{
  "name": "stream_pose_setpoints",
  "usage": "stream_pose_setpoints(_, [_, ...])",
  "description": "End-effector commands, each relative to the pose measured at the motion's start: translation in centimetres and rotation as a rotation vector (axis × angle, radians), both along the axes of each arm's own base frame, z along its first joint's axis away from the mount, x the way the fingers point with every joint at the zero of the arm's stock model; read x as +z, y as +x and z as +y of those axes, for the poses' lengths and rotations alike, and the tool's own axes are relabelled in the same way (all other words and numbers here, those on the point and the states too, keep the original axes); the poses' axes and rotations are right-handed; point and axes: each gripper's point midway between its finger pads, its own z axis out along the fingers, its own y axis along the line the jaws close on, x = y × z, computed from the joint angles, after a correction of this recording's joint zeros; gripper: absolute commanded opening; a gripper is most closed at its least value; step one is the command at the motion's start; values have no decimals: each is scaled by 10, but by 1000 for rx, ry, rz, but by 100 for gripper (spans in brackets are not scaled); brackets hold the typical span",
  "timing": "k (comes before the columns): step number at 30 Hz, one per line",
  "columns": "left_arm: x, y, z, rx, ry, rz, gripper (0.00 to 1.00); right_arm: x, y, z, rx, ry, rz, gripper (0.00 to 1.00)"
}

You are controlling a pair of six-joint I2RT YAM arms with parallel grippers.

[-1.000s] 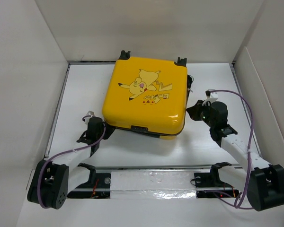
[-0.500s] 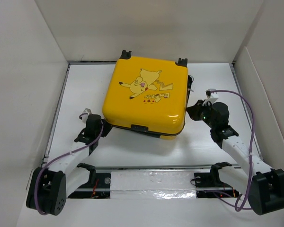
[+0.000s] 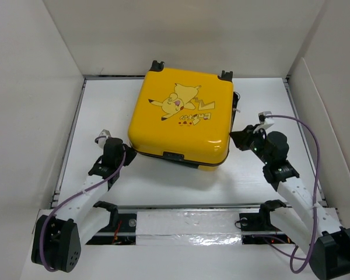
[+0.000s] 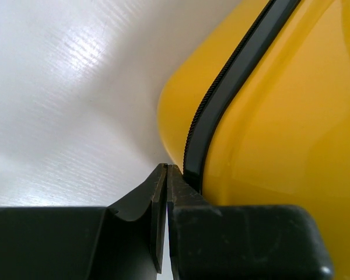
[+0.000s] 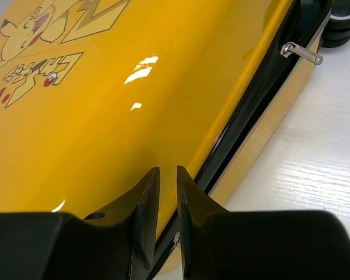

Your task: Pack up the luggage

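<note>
Both arms have swung wider at their bases since a second ago, and the luggage [image 3: 181,119] has slid a little toward the far wall. It lies flat on the white table [image 3: 105,105], printed side up, wheels at the far edge, between our two grippers.

We see the left gripper [image 4: 166,167] clenched, fingers pressed together with nothing visible between them, their tips touching the black zipper band [image 4: 221,99] at the near-left corner. The right gripper [image 5: 168,169] is all but closed, with only a slit between its fingers and nothing in it, set against the lid's rim on the right side.

We judge the shell stiff, glossy and slippery, so pinching its curved face would likely skid off. It seems light enough to slide when nudged, so one arm should brace it. The best hold looks to be the small metal zipper pull [image 5: 301,52] near the wheel [image 5: 344,17], or the seam itself.
</note>
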Motion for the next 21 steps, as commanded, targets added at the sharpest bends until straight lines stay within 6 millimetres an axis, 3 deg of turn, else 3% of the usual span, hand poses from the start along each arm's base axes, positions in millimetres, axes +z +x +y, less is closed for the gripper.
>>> stream_pose_setpoints(1, [145, 42, -30, -72, -181, -445, 2, -6, -8, 3, 22, 10, 6, 26])
stream_pose_setpoints(5, [164, 41, -30, -72, -201, -494, 5, -5, -14, 1, 20, 12, 3, 33])
stream_pose_setpoints(8, [157, 39, -24, -54, -158, -466, 10, -2, -21, 3, 32, 12, -4, 40])
stream_pose_setpoints(11, [114, 31, -18, -39, -117, -353, 12, 2, -24, -2, 11, 6, -22, 41])
stream_pose_setpoints(12, [87, 25, -14, -34, -103, -291, 12, 3, -24, -4, 1, 3, -28, 41])
stream_pose_setpoints(16, [28, 10, -10, -29, -75, -128, 6, 0, -24, -2, 13, -7, -19, 41])
stream_pose_setpoints(18, [13, 9, -8, -13, -59, -60, 3, 0, -23, -1, 21, -7, -19, 41])
stream_pose_setpoints(19, [-5, 9, -3, 17, -34, 17, 1, 0, -23, 0, 26, -4, -21, 41])
stream_pose_setpoints(21, [-10, 13, 0, 52, -9, 110, 0, 0, -23, 2, 32, -2, -19, 41])
